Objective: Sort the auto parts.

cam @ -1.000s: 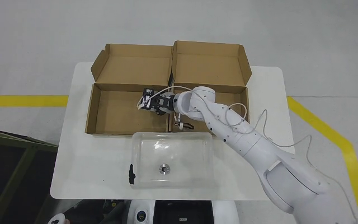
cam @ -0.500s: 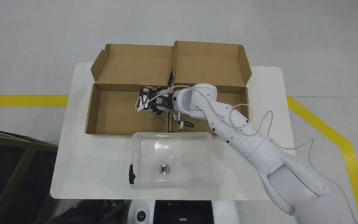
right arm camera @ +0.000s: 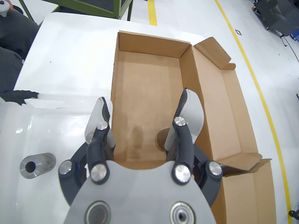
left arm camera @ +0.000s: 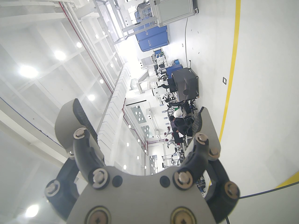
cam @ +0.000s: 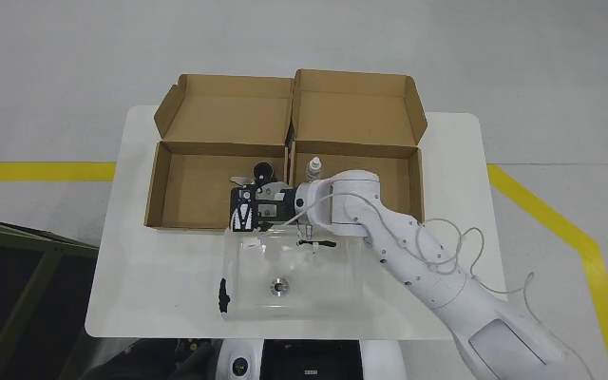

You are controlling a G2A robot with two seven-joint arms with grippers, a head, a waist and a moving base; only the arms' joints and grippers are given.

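Floor (cam: 76,57) pale grey and glossy; white table (cam: 123,275) stands central; yellow floor line (cam: 57,171) meets the table at 9 o'clock, a second line (cam: 551,215) runs slantwise at 4 o'clock; dark green shelf rack (cam: 28,275) at 8 o'clock; ceiling lights (left arm camera: 28,71) lit, set in rows; blue cabinets (left arm camera: 153,38) and glazed enclosure (left arm camera: 149,3) far across the hall.

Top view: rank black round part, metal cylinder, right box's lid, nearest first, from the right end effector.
1. black round part, in the left box beside the right end effector
2. metal cylinder, in the clear bin
3. right box's lid, far side
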